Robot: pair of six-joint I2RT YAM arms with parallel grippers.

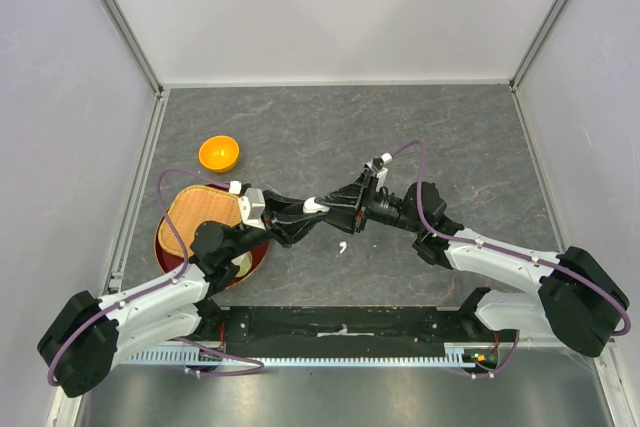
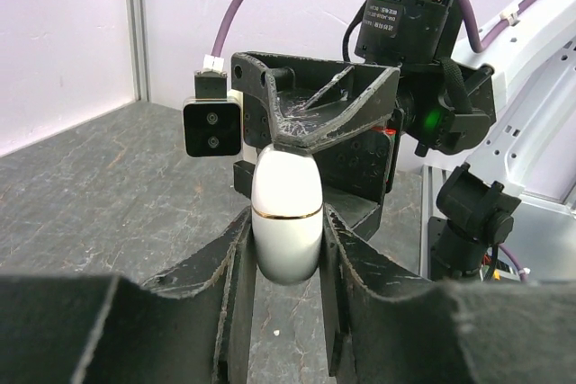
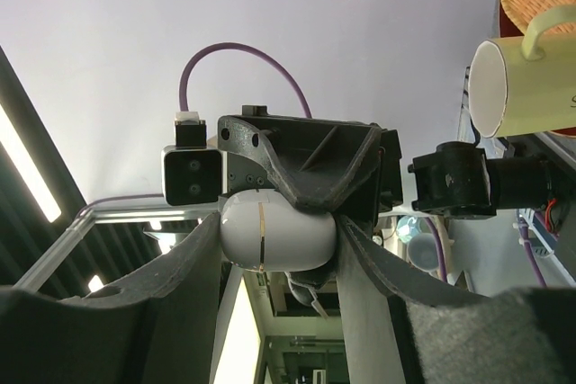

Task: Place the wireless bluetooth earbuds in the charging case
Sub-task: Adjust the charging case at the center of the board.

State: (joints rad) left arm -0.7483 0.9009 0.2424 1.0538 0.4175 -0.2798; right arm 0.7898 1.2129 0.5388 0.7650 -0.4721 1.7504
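A white egg-shaped charging case [image 1: 316,207] with a thin gold seam is closed and held in the air between both grippers over the middle of the table. My left gripper [image 1: 312,211] is shut on its sides; in the left wrist view the case [image 2: 286,213] stands upright between my fingers [image 2: 236,267]. My right gripper [image 1: 334,209] is shut on the case from the opposite side; its wrist view shows the case [image 3: 270,233] lying crosswise between the fingers [image 3: 193,267]. One tiny white earbud [image 1: 342,247] lies on the table just below the grippers. Other earbuds are out of view.
An orange bowl [image 1: 219,153] sits at the back left. A woven basket lid [image 1: 203,209] rests on a red plate [image 1: 252,259] at the left, with a pale yellow mug [image 3: 531,78] by it. Walls enclose the table on three sides.
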